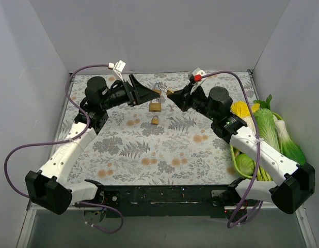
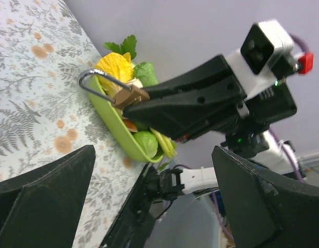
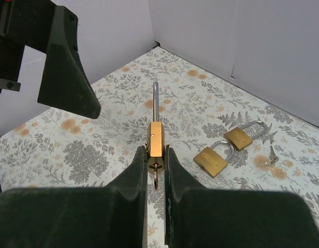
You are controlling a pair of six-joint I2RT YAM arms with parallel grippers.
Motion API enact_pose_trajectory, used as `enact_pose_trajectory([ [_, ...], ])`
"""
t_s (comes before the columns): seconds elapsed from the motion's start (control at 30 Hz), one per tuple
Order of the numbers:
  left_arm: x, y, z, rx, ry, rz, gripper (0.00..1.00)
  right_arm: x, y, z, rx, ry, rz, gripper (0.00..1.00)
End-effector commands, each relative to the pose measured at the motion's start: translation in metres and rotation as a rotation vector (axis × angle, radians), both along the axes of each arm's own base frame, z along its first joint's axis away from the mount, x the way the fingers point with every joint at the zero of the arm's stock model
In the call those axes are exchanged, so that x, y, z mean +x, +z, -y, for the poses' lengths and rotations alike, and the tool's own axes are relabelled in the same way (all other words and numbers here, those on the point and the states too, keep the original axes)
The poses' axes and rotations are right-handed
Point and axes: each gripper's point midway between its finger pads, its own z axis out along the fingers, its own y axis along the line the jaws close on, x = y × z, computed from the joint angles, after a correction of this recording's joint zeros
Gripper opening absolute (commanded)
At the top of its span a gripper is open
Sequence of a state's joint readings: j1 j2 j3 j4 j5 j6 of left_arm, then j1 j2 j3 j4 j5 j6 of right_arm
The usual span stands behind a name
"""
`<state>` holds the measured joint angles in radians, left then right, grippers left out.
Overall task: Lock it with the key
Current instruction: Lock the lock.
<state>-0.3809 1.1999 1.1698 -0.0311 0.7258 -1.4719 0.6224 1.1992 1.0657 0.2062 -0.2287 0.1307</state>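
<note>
Right gripper (image 3: 155, 155) clamps the small brass padlock (image 3: 156, 139), left gripper (image 2: 154, 152) gapes wide, and the tiny silver metal key (image 3: 272, 153) flat on the floral tablecloth (image 3: 87, 155) looks light, stiff, slippery, so pinch its bow.

Three brass padlocks (image 3: 214, 160) lie side by side on the fern-patterned counter (image 1: 149, 150). A small key (image 3: 272, 153) lies just beside them. A green basket (image 2: 121, 135) of vegetables sits well to their right.

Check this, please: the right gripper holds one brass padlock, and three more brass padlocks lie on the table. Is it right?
Yes. Three more lie on the table, the nearer padlock, the farther padlock and a small one, as the top external view shows. The right gripper does hold one brass padlock.
</note>
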Motion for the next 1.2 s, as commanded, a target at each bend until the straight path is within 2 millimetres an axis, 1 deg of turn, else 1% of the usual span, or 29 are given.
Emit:
enact_pose_trajectory([
  [0.0,0.012,0.031,0.003,-0.136,0.028,-0.086,0.98,0.007,0.047,-0.003,0.085,-0.131,0.131,0.01],
  [0.07,0.021,0.027,0.004,-0.153,0.058,-0.145,0.98,0.005,0.049,-0.009,0.086,-0.148,0.145,0.01],
  [0.13,0.034,0.013,0.004,-0.152,0.104,-0.212,0.97,0.003,0.049,-0.015,0.084,-0.155,0.155,0.01],
  [0.17,0.037,0.006,0.005,-0.156,0.112,-0.246,0.96,0.002,0.052,-0.016,0.087,-0.159,0.167,0.01],
  [0.27,0.042,-0.001,0.006,-0.179,0.122,-0.292,0.91,0.002,0.051,-0.022,0.091,-0.172,0.169,0.01],
  [0.4,0.043,0.001,0.008,-0.202,0.113,-0.282,0.83,0.001,0.048,-0.031,0.089,-0.180,0.167,0.01],
  [0.43,0.042,0.002,0.009,-0.206,0.106,-0.281,0.77,0.001,0.048,-0.032,0.092,-0.185,0.168,0.01],
  [0.5,0.041,0.000,0.009,-0.212,0.101,-0.300,0.72,0.001,0.048,-0.037,0.095,-0.182,0.169,0.01],
  [0.53,0.040,-0.003,0.010,-0.209,0.098,-0.307,0.65,0.002,0.048,-0.038,0.096,-0.182,0.168,0.01],
  [0.63,0.039,-0.010,0.009,-0.205,0.102,-0.329,0.63,0.001,0.049,-0.044,0.098,-0.176,0.168,0.01],
  [0.73,0.039,-0.016,0.010,-0.192,0.111,-0.350,0.65,0.002,0.047,-0.047,0.098,-0.174,0.164,0.01],
  [0.87,0.040,-0.028,0.009,-0.169,0.137,-0.389,0.65,0.002,0.048,-0.051,0.098,-0.170,0.165,0.01],
  [0.9,0.040,-0.031,0.009,-0.168,0.138,-0.397,0.64,0.001,0.050,-0.051,0.100,-0.167,0.168,0.01],
  [0.97,0.041,-0.028,0.009,-0.175,0.137,-0.396,0.62,0.001,0.048,-0.053,0.098,-0.165,0.167,0.01],
  [1.0,0.041,-0.028,0.009,-0.177,0.135,-0.396,0.58,0.002,0.046,-0.053,0.093,-0.165,0.165,0.01],
  [1.17,0.042,-0.024,0.012,-0.185,0.123,-0.391,0.48,-0.001,0.044,-0.056,0.092,-0.155,0.151,0.01],
])
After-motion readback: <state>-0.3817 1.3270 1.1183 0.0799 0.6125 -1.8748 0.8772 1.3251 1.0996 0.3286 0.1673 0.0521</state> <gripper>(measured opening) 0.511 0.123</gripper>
